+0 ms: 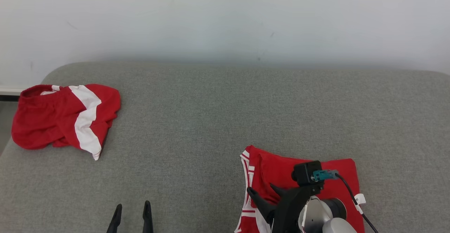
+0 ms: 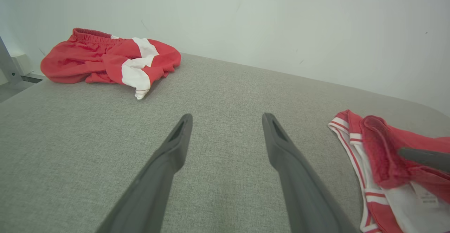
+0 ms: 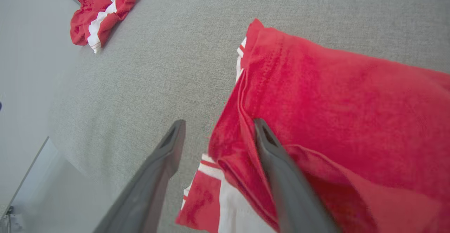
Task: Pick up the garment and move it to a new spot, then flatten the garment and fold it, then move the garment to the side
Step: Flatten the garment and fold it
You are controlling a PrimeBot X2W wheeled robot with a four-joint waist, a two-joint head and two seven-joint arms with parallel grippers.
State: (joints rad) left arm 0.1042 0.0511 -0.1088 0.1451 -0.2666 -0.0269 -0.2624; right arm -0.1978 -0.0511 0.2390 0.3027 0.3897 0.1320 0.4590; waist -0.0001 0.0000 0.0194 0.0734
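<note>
Jaws on both grippers stand wide and empty: in the head view the left gripper (image 1: 133, 205) hovers over bare grey cushion (image 1: 211, 120), the right gripper (image 1: 262, 189) over the folded red garment (image 1: 281, 166) at lower right (a second red-and-white garment (image 1: 63, 117) lies well apart, far left). Left wrist view confirms spread fingers (image 2: 168, 155) with nothing between them. Right wrist view shows one finger (image 3: 281, 162) over the garment's edge, the other over cushion beside it, apparently having just let go of that edge.

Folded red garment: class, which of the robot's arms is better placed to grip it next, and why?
Right. The right gripper hangs open directly above the folded red garment, its fingers straddling the cloth's left edge. The left gripper, also open, is over the bare grey surface, well apart from it.
</note>
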